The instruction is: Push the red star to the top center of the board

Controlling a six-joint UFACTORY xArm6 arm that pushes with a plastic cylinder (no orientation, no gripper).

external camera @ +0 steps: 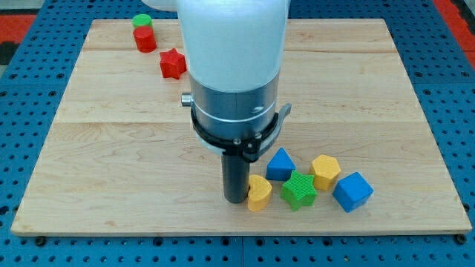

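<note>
Red star [172, 64] lying in the board's upper-left area, left of the top centre and well short of the top edge. Up and left of it, red cylinder [145, 38] near the top edge, with a green block [142, 21] touching it from behind, shape unclear. My tip [236, 199] down near the bottom edge, around the middle, far from the red star, holding nothing, a bare rod just beside the yellow heart-like block [259, 193] on that block's left. Clustered to the right: blue block [280, 164], green star [298, 190], yellow hexagonal block [326, 172], blue cube [352, 191]. Wooden board [111, 148] resting on a blue perforated table [22, 245].
</note>
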